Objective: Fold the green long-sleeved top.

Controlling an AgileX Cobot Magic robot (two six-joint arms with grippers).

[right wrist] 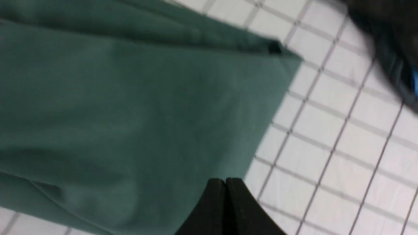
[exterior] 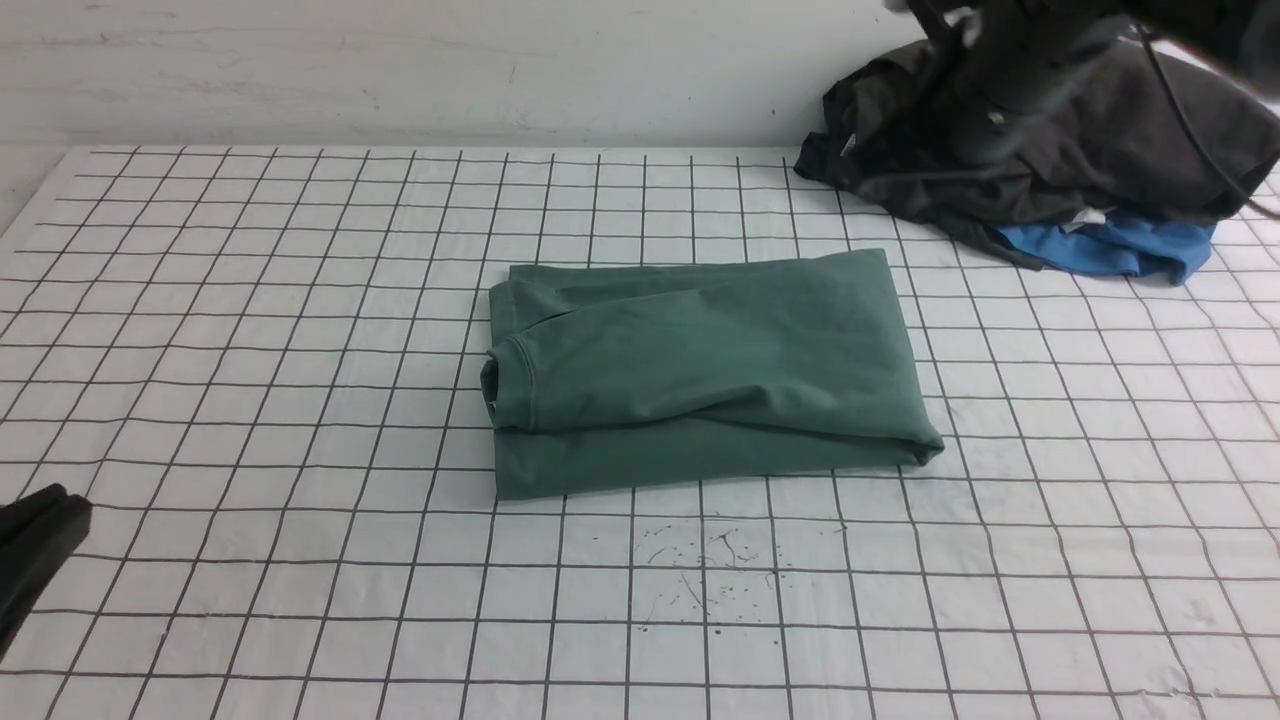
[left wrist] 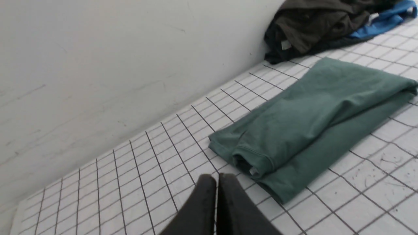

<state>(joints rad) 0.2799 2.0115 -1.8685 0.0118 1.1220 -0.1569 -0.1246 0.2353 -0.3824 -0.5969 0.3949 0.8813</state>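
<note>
The green long-sleeved top (exterior: 700, 370) lies folded into a compact rectangle in the middle of the gridded table, its ribbed neck turned to the left. Both sleeves are tucked in. My left gripper (exterior: 60, 505) is raised at the near left edge, well clear of the top. In the left wrist view this gripper (left wrist: 217, 178) is shut and empty, just short of the top's (left wrist: 310, 114) neck end. My right arm (exterior: 1010, 80) is raised and blurred at the far right. Its gripper (right wrist: 225, 180) is shut on nothing, hovering over the top's (right wrist: 130, 107) right edge.
A heap of dark grey-brown garments (exterior: 1050, 150) lies at the back right against the wall, with a bright blue garment (exterior: 1110, 248) poking out beneath. Small ink marks (exterior: 700, 570) speckle the cover in front of the top. A pale wall (exterior: 400, 70) bounds the far edge.
</note>
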